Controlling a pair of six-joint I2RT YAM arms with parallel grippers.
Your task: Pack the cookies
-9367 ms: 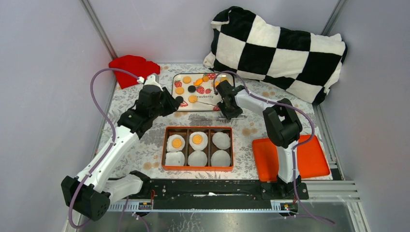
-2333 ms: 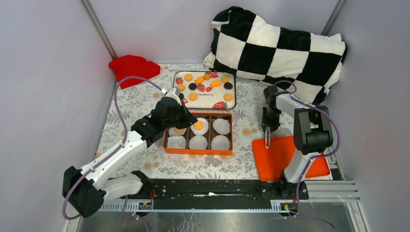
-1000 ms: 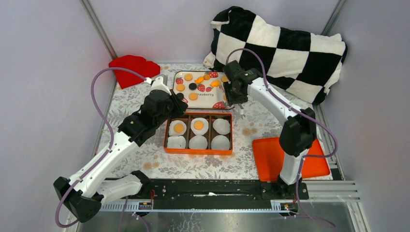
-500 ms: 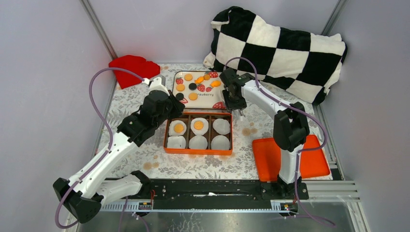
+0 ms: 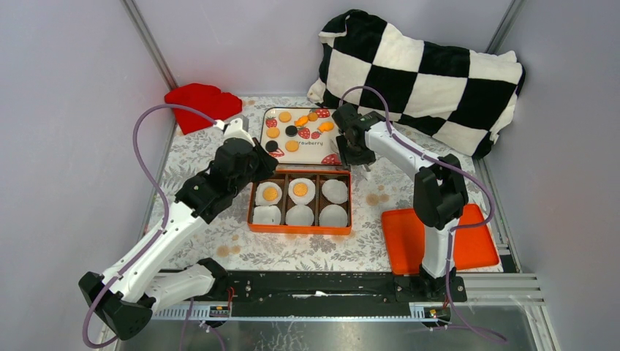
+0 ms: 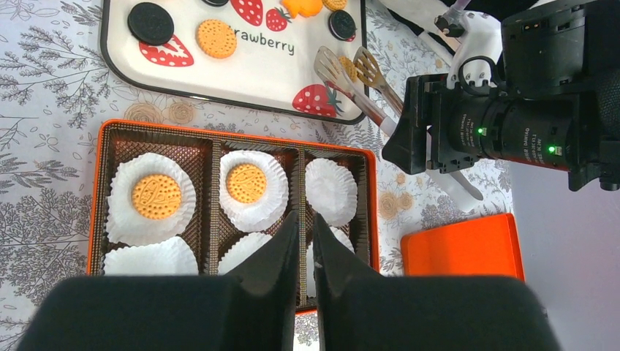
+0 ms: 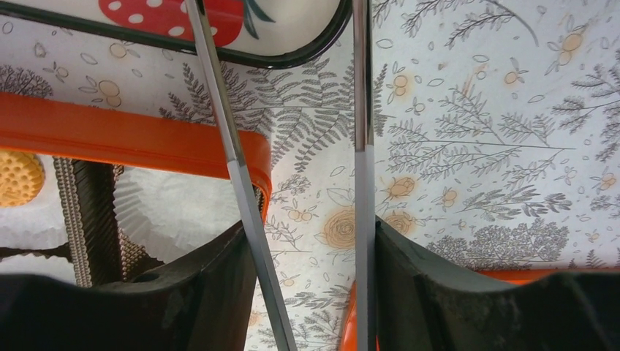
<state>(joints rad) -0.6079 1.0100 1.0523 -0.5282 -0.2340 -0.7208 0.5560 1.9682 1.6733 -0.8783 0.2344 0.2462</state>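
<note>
Your right gripper [image 7: 311, 234] clamps the tongs [image 6: 368, 68], tips spread over the tray [image 6: 292, 80] at 12 o'clock of the box [image 6: 219, 134], where loose cookies [image 6: 216, 38] lie. Your left gripper [image 6: 305, 216], pinched empty, waits above the box's cups [image 6: 330, 190]; two hold cookies.

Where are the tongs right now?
Left wrist view, upper right: the right gripper holds the tongs with their tips over the near right corner of the strawberry tray, just beyond the orange box.
</note>
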